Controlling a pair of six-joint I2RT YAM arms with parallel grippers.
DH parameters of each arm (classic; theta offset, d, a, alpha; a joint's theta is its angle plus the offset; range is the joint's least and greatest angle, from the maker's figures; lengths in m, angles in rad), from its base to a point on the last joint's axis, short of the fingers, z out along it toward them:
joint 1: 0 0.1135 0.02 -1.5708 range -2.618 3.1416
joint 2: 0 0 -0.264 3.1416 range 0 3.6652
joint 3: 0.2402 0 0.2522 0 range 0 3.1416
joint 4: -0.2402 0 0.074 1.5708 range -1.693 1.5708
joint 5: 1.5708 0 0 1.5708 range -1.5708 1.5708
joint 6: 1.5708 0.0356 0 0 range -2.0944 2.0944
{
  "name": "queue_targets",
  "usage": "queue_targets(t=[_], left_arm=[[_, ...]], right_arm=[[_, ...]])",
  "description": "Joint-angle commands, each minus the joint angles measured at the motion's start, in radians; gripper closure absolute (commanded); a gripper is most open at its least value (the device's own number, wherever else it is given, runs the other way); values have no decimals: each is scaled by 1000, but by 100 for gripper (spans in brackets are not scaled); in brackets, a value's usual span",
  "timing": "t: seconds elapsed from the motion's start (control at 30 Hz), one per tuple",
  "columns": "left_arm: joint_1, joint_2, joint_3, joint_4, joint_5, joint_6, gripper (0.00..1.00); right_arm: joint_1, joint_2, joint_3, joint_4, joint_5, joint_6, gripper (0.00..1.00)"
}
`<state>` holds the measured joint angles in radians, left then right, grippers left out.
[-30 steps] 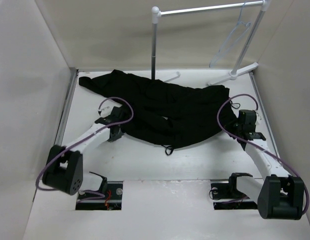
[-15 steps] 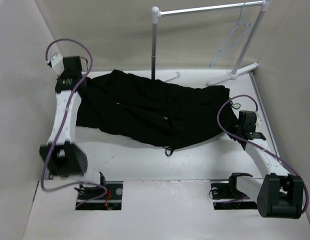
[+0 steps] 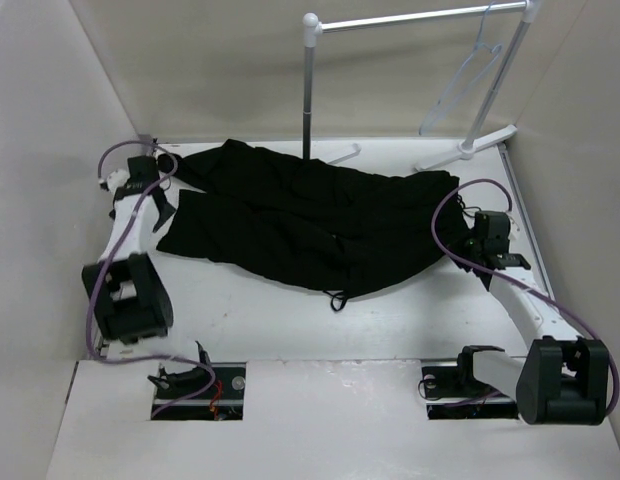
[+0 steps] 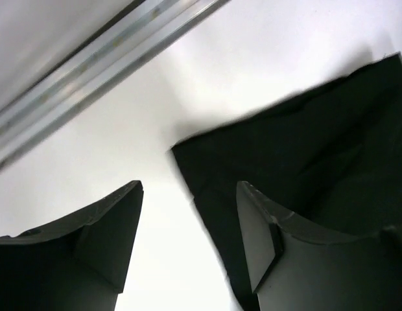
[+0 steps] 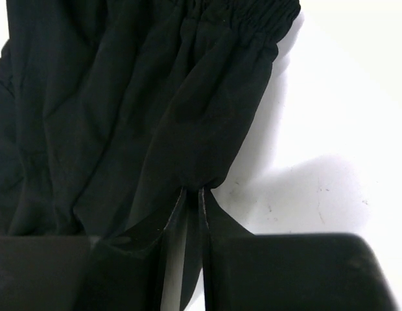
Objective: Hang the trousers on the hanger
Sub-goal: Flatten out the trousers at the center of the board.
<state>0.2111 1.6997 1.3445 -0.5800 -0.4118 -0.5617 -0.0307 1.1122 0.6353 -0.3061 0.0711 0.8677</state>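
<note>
The black trousers [image 3: 310,215] lie spread flat across the table, legs to the left and waistband to the right. My left gripper [image 3: 166,208] [image 4: 188,194] hangs open just above the hem corner of a leg [image 4: 279,149], with nothing held between its fingers. My right gripper [image 3: 464,248] [image 5: 193,192] is shut on a pinch of the trousers [image 5: 155,97] just below the gathered waistband; cloth bunches at its fingertips. The pale hanger [image 3: 468,80] hangs from the rail at the back right, far from both grippers.
The white rail stand [image 3: 410,18] rises at the back, its pole [image 3: 308,90] right behind the trousers and its feet [image 3: 480,145] at the back right. A metal strip [image 4: 104,61] runs along the table's left edge near my left gripper. Side walls enclose the table.
The left arm carried the trouser leg out to the far left, then pulled back a little and opened, leaving the leg laid flat. The right arm has hardly moved.
</note>
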Motion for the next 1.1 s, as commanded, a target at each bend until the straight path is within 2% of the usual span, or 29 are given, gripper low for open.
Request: queue_targets(t=[0.0, 0.1, 0.17, 0.27, 0.37, 0.43, 0.5, 0.67, 0.73, 0.97, 1.07], left_arm=[[-2, -242, -202, 49, 69, -107, 43], [6, -331, -405, 159, 155, -177, 42], [36, -342, -479, 233, 214, -216, 41], [50, -296, -513, 348, 312, -233, 39], [47, -209, -502, 417, 353, -239, 40], [47, -152, -487, 431, 352, -257, 42], [53, -109, -478, 448, 347, -268, 50], [61, -71, -458, 457, 337, -277, 88], [61, -96, -464, 445, 299, -280, 94], [66, -193, -481, 382, 212, -282, 99], [61, -218, -481, 355, 196, -291, 99]], right_arm=[[2, 3, 23, 44, 4, -1, 76], [10, -23, 17, 44, 9, -1, 56], [15, -43, 14, 36, 13, -1, 47], [13, -75, 7, 18, 16, -3, 38], [16, -98, 4, -1, 18, -6, 34], [15, -110, 1, -13, 21, -7, 33], [-5, -117, -8, -18, 24, -9, 33], [-94, -115, -37, -39, 42, 1, 34], [-125, -109, -62, -47, 64, 8, 34], [-185, 64, -30, 97, 44, -16, 45], [-185, 205, 20, 182, 24, -29, 47]])
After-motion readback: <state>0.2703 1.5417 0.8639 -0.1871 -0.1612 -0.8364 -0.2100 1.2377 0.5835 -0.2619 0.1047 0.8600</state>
